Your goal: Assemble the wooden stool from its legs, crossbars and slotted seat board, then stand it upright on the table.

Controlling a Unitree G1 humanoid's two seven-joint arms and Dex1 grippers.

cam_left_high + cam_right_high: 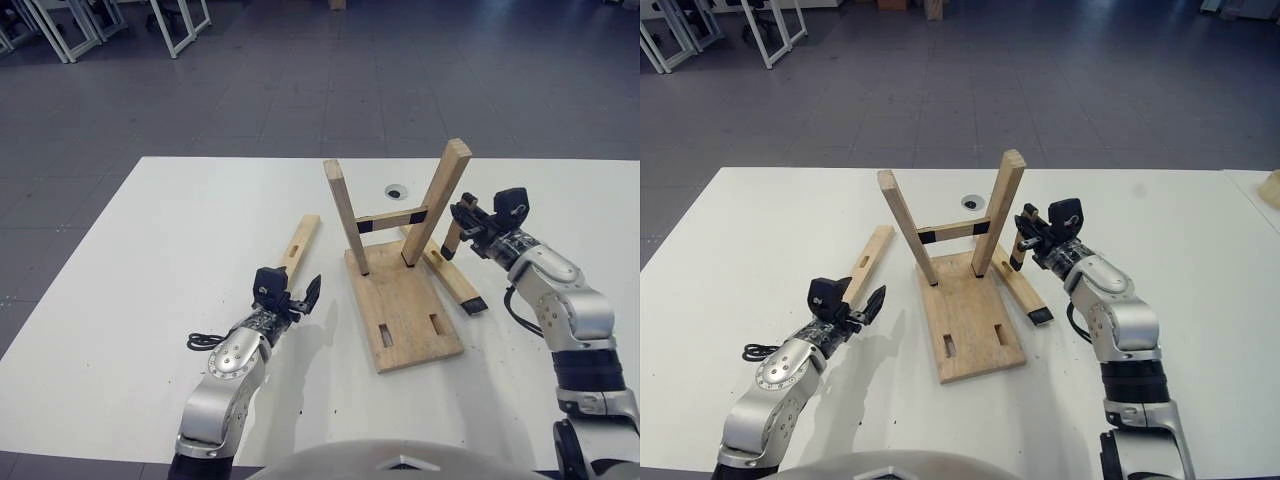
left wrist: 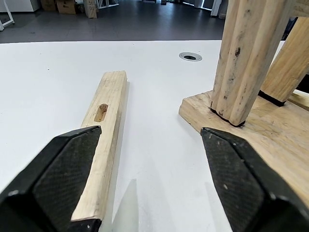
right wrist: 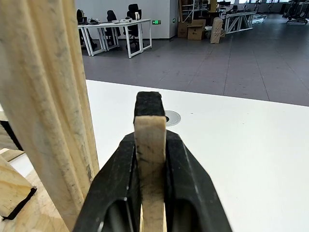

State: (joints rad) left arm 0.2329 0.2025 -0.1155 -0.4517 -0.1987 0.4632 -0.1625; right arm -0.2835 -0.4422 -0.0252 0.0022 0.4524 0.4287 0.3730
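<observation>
Claw on left arm (image 1: 293,297) spread wide, nothing inside, low over table (image 1: 150,300). Loose leg (image 1: 300,243) flat just past it at 12 o'clock, long way running 6 to 12, tipped a bit toward 1. Much nearer to left arm than right, so likely a job for that claw: straight ahead, fingers across the thin way. Seat board (image 1: 410,320) at 3 o'clock from loose leg, two standing legs (image 1: 345,215) stuck in it, two slots (image 1: 386,335) bare. Right claw (image 1: 462,228) squeezed tight on short stick (image 1: 451,240), held almost upright, just beside right standing leg.
</observation>
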